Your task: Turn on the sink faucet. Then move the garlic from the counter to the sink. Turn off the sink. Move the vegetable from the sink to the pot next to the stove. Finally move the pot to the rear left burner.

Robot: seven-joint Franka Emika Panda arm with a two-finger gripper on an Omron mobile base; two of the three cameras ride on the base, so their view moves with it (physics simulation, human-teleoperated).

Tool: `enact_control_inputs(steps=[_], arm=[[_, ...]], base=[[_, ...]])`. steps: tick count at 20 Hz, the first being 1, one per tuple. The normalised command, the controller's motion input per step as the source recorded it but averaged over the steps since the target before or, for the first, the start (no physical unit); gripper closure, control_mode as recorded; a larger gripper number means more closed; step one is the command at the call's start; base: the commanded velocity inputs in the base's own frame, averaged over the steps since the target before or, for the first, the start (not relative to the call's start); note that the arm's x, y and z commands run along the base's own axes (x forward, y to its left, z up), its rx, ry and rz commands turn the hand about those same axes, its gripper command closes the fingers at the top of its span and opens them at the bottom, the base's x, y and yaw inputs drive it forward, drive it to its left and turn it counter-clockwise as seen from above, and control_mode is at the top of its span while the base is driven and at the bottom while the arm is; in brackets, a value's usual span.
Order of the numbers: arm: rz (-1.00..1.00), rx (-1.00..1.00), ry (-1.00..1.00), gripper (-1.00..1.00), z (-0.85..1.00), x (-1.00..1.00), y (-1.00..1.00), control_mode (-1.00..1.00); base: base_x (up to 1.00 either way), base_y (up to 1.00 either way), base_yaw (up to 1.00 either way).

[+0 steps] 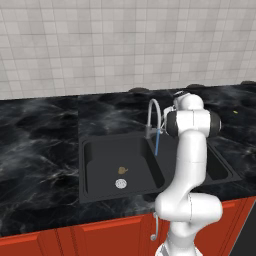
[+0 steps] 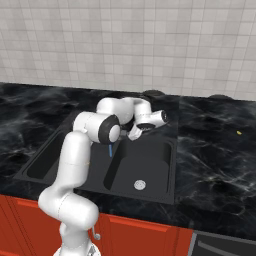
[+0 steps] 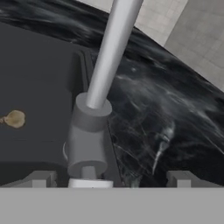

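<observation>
Fingers (image 3: 113, 179) spread wide, faucet (image 3: 89, 131) base between them, garlic (image 3: 14, 118) in sink (image 3: 39, 78) well left, water (image 1: 157, 142) running.

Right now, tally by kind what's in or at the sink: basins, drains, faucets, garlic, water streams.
Basins: 2 (left, right)
Drains: 2 (left, right)
Faucet: 1
Garlic: 1
Water stream: 1
Total: 7
</observation>
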Motion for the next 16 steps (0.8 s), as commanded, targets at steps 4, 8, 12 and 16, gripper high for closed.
enact_control_inputs(steps=[4,8,12,16], arm=[[0.05,0.0,0.02,-1.0,0.0,0.0,0.18,-1.0],[0.05,0.0,0.02,-1.0,0.0,0.0,0.16,-1.0],[0.02,0.0,0.0,-1.0,-0.03,0.0,-0.01,-1.0],[0.0,0.01,0.0,-1.0,-0.02,0.0,-0.04,-1.0]], base=[[0.0,0.0,0.0],[0.0,0.0,0.0],[0.0,0.0,0.0],[0.0,0.0,0.0]])
